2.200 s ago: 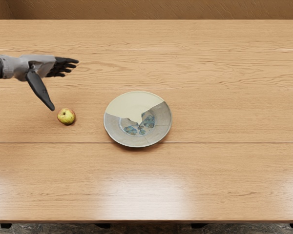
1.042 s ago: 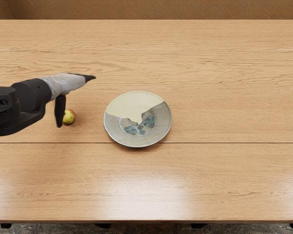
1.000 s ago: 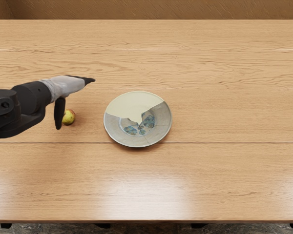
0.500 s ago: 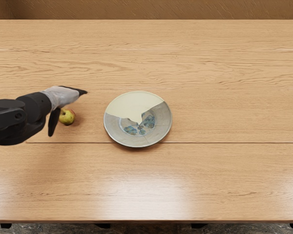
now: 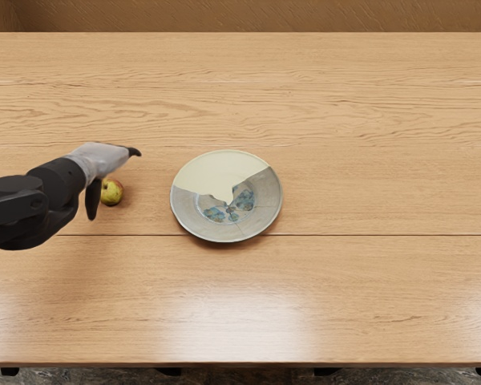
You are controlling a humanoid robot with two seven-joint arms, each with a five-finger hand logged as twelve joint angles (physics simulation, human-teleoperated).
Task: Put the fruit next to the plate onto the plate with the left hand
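Nearly the whole view is being taken up by a wide wooden table (image 5: 369, 120) — light, oak-coloured boards with the grain running left to right, and a thin seam (image 5: 385, 235) being drawn across it from edge to edge. Soft light is being thrown back from the varnished near part as a pale sheen (image 5: 240, 317), while a strip of brown, textured wall (image 5: 240, 14) is being shown behind the far edge. Below the near edge a dark, mottled floor (image 5: 248, 375) is being glimpsed — with dark supports (image 5: 168, 371) standing on it.
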